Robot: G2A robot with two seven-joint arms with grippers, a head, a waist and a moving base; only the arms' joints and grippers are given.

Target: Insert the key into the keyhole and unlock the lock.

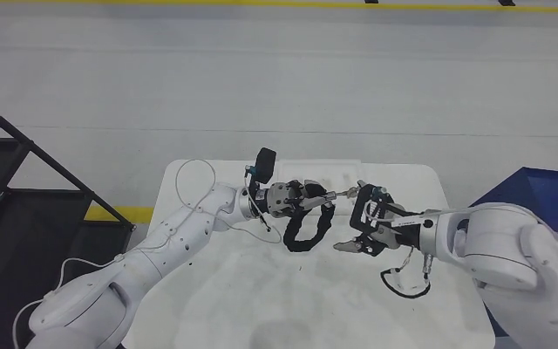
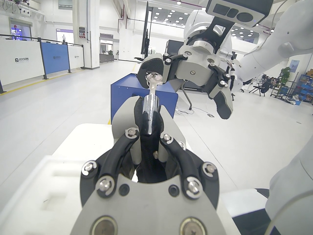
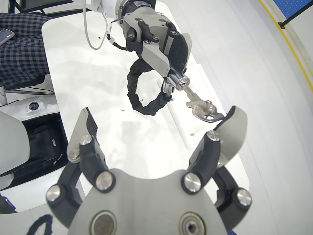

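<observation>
Key [image 3: 200, 106]: shaft seated in lock [image 3: 179, 81], bow end pointing at my open right gripper [image 3: 159, 118]. My left gripper [image 2: 146, 113] clamps the lock.

table [image 1: 261, 301]: white | far edge: white foam tray [image 2: 36, 179]

The silver key [image 3: 200, 106] sits partly inside the keyhole [image 3: 184, 82] of the chrome lock [image 3: 176, 80], whose black cable [image 3: 134, 99] hangs looped.

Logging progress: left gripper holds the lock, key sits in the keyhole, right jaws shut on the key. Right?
Wrong on the jaws: the right gripper is open, not clamping the key, per the right wrist view. The left gripper does hold the lock, key inserted.
</observation>
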